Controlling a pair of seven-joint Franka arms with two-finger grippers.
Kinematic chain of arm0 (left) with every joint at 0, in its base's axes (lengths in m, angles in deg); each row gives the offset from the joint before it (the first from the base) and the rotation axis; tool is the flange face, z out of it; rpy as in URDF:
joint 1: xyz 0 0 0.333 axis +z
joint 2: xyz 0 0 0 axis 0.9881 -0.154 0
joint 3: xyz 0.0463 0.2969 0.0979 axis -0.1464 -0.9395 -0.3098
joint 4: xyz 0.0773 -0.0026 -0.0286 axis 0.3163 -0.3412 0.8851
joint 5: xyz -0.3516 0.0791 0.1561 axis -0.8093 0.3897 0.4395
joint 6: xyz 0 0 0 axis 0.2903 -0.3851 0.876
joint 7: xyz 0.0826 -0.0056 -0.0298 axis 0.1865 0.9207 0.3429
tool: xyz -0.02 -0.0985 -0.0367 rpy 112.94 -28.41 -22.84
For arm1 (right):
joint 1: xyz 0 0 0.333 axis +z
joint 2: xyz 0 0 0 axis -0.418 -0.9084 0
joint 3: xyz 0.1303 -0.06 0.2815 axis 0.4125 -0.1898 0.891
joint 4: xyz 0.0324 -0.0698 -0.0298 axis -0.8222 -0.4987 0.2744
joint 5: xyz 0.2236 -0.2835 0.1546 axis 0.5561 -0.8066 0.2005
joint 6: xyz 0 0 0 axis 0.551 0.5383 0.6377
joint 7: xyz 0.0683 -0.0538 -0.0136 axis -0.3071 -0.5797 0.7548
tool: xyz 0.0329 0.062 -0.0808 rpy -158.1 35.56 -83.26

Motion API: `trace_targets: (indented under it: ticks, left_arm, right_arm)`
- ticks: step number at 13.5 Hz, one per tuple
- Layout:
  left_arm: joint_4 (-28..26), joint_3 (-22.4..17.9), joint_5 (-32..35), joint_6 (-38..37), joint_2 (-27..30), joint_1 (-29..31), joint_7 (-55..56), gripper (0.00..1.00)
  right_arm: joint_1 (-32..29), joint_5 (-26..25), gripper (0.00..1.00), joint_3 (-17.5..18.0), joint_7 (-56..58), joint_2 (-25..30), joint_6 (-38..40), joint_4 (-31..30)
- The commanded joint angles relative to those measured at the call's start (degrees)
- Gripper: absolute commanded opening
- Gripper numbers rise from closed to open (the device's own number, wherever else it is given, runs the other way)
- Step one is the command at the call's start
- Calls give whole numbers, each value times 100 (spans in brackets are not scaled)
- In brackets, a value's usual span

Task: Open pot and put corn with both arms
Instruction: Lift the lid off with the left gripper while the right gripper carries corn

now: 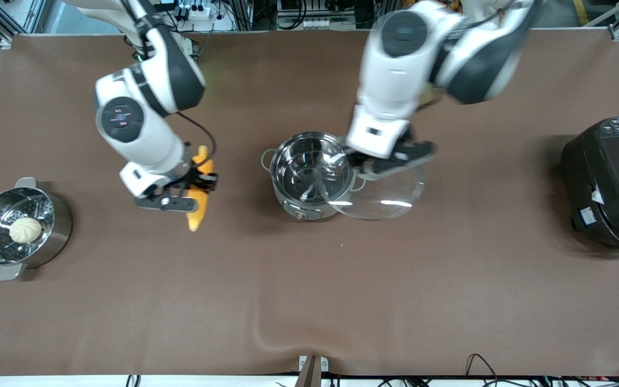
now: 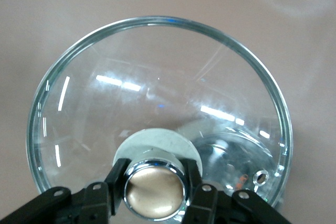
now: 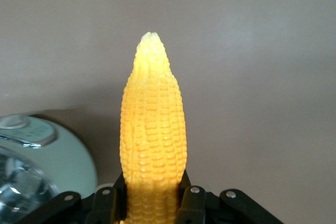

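The steel pot stands open and empty at the table's middle, its dial knob facing the front camera. My left gripper is shut on the knob of the round glass lid. It holds the lid up beside the pot toward the left arm's end, over part of the rim. The lid fills the left wrist view. My right gripper is shut on the yellow corn, held above the table toward the right arm's end of the pot. In the right wrist view the corn points away from the gripper, with the pot's grey base beside it.
A steel steamer pot with a white bun in it stands at the right arm's end. A large black cooker stands at the left arm's end. The brown table cover has a slight wrinkle near the front edge.
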State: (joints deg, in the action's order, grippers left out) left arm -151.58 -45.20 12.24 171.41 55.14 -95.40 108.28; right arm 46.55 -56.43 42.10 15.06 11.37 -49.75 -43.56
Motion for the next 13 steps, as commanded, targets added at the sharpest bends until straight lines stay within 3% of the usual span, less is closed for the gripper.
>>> trace_targets:
  ticks: [1,5,7,11,13]
  left_arm:
    - [-199,78,-363,-99,161,982,-1513,0]
    - [-655,79,-470,-65,65,2048,-3276,0]
    - [-1041,78,-444,320,55,2163,-3322,0]
    - [-1849,35,-251,1277,55,2217,-3357,0]
    - [-2455,34,232,2023,38,2356,-3340,0]
  right_arm:
    - [888,-43,0,-52,-1186,-605,63,739]
    - [1743,-123,0,-61,-2180,-1361,-374,1241]
    - [1989,-123,0,-61,-2603,-1494,-875,1224]
    - [2263,-141,1,-79,-2666,-1565,-912,1224]
    - [2245,-150,31,-88,-2658,-1644,-921,1224]
